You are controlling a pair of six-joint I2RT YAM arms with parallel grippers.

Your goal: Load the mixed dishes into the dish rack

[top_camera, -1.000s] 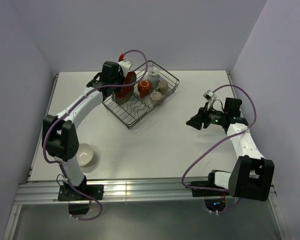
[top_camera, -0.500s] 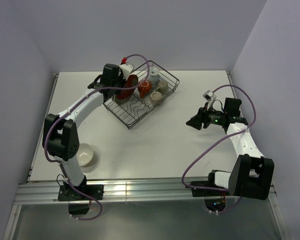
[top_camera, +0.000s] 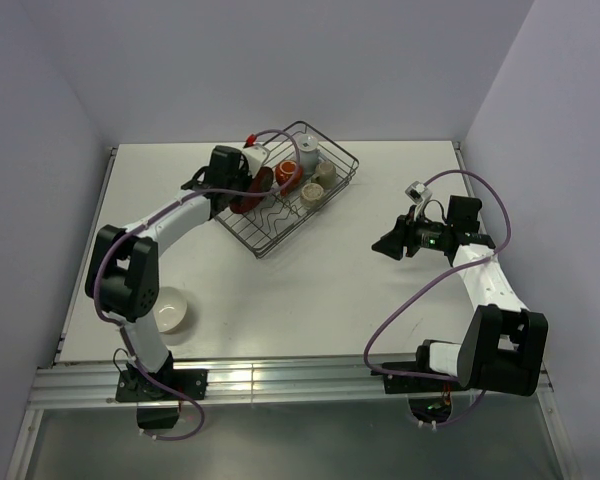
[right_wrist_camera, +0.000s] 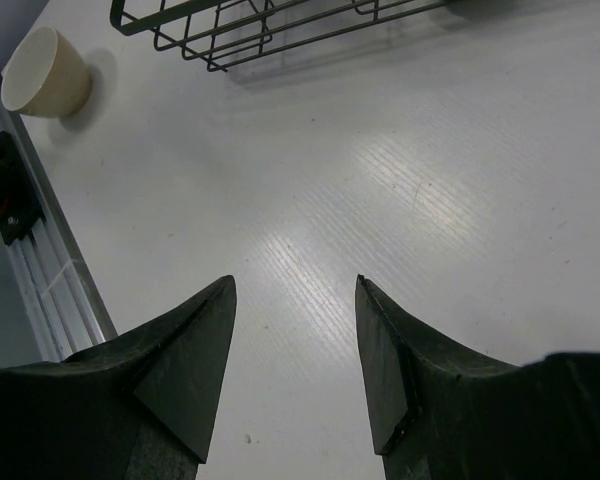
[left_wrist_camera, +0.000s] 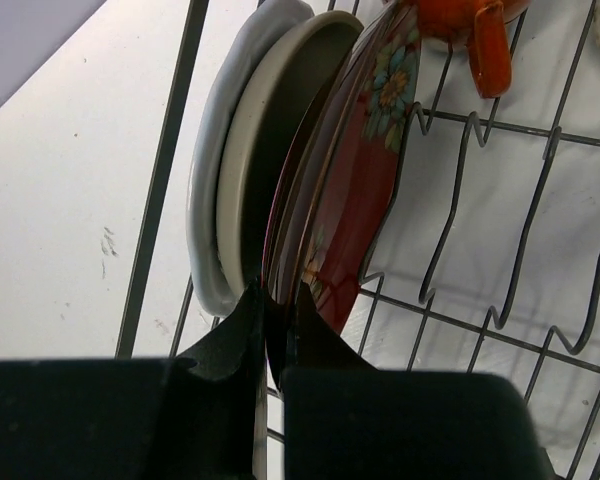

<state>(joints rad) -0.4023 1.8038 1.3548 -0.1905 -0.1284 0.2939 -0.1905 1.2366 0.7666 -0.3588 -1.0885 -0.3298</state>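
Left claw: clenched on the lower rim of the red floral plate. The plate stands on edge in the dish rack, close against the olive-grey plate.

Right claw: spread and empty over the surface.

Risk: if the rim sits off a divider at release, the plate may slide or topple toward the orange-red mug.

Cream bowl: outside the rack.

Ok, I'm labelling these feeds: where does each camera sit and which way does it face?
Top: above and behind the bases, looking down at the table and rack; left arm and right arm show whole.
Left wrist: on the left arm, looking down into the rack; left tool shut on the red plate.
Right wrist: on the right arm, looking across bare table to the bowl; right tool open.
Shared: rack in all three.
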